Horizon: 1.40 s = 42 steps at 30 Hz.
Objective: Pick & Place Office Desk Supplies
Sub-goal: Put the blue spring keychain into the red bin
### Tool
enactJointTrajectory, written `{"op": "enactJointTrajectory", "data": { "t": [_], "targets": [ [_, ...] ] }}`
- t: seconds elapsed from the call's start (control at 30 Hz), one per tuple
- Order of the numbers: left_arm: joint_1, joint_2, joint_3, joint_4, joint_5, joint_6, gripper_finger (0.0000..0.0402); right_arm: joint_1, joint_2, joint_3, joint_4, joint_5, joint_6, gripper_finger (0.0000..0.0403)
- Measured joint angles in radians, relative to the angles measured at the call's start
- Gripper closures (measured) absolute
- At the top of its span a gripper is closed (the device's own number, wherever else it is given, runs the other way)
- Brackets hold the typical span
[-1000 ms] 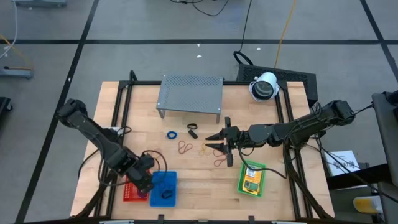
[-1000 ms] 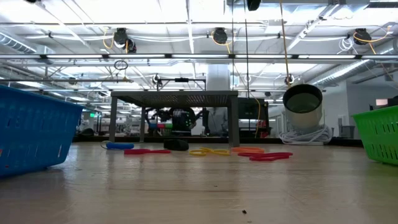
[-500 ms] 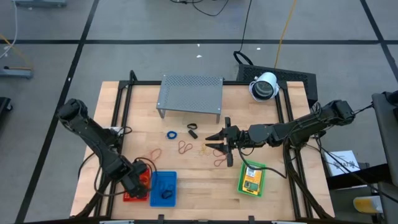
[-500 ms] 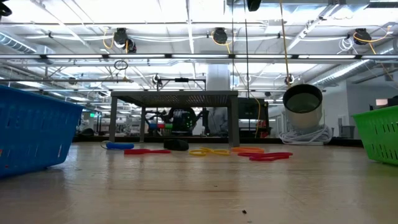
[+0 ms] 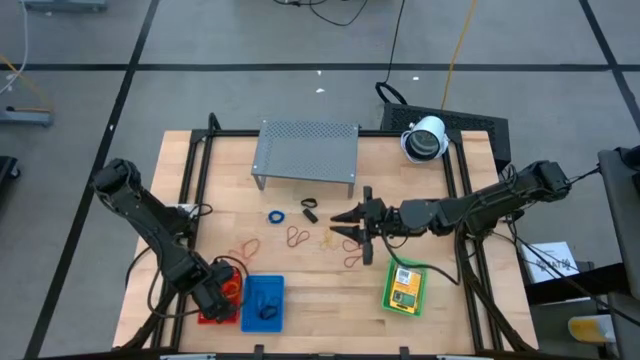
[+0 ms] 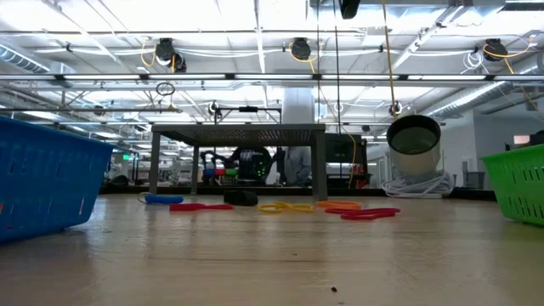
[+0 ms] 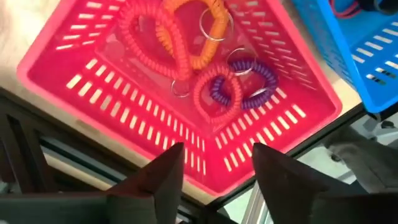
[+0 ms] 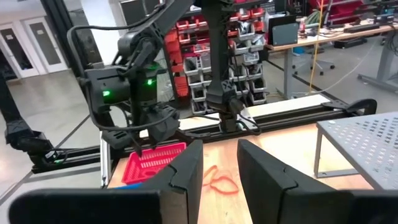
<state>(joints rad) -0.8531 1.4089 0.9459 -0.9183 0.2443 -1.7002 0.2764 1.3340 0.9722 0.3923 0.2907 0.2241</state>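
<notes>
Left pincer [image 7: 211,171], fingers apart and empty, hangs over the red basket [image 7: 74,81] holding coiled loops [image 7: 233,84], while right pincer [image 5: 345,228], partly parted, hovers mid-bench over loose bands [image 5: 297,237]; a careless descent could scatter or snag them.

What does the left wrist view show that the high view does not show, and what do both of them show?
Only the left wrist view shows the contents of the red basket: coiled loops in red, orange and purple, with metal rings, and the open left gripper empty above them. Only the high view shows the grey shelf, the green basket and the right gripper over the table middle. Both show the red basket beside the blue basket.
</notes>
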Motion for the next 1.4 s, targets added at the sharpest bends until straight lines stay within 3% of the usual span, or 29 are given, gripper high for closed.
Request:
{"op": "enactJointTrajectory", "data": {
  "t": [0.2,0.43,0.67,1.1,1.4],
  "targets": [
    [0.028,-0.058,0.017,-0.026,-0.024,0.023,0.0188,0.000,0.000,0.000,0.012,0.000,0.004,0.0314],
    [0.116,-0.196,0.032,-0.099,-0.161,0.055,0.0188,-0.001,0.000,0.000,0.023,0.004,0.004,0.0314],
    [0.337,-0.258,0.032,-0.210,-0.175,0.218,0.0188,-0.003,0.000,0.000,0.022,0.056,-0.008,0.0314],
    [0.796,-0.255,0.032,-0.165,-0.230,0.523,0.0188,-0.002,0.000,0.000,0.022,0.054,-0.008,0.0314],
    [0.987,-0.113,0.032,-0.102,-0.172,0.746,0.0188,-0.002,-0.009,0.000,0.013,0.050,-0.008,0.0314]
  ]
}}
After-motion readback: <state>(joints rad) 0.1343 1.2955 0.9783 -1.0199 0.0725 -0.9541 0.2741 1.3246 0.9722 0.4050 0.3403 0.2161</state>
